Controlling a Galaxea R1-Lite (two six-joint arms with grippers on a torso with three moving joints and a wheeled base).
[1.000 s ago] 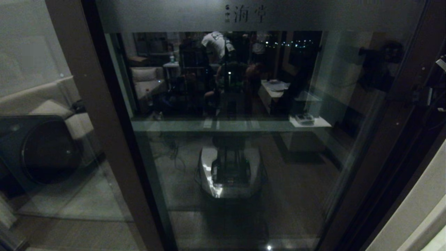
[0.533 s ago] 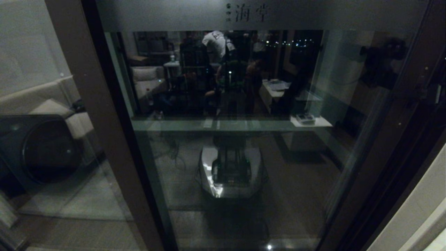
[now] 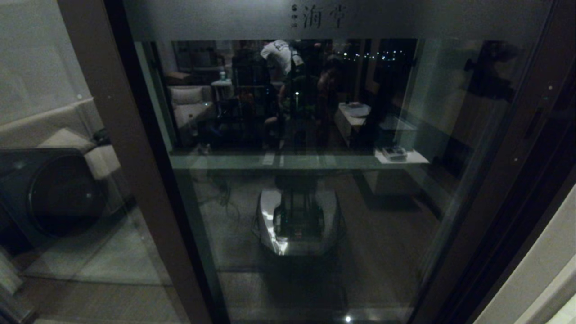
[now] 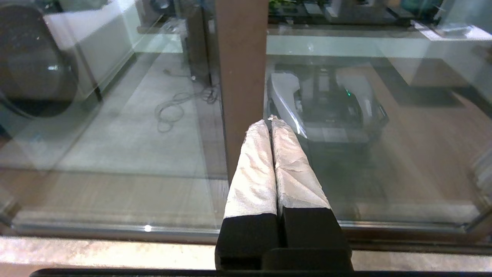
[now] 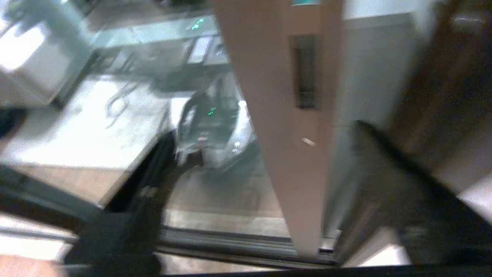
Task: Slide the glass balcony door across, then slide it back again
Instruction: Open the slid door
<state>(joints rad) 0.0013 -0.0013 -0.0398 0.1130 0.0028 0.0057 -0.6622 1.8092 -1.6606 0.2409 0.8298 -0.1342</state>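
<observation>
Dark brown-framed glass balcony door (image 3: 315, 180), frosted grey top strip (image 3: 315, 20); white-wrapped left tool (image 4: 272, 122).

Left hand (image 4: 271, 121) fingers pressed together, right hand (image 5: 265, 138) fingers spread

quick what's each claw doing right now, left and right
Left claw: closed, holding nothing, parked in front of the brown door frame.
Right claw: open, holding nothing, fingers either side of the glass balcony door's handle upright.

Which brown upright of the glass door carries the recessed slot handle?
The right upright, by the wall, carries the slot handle, with a small screw below it. The left upright, in front of the shut left pincer, is plain.
</observation>
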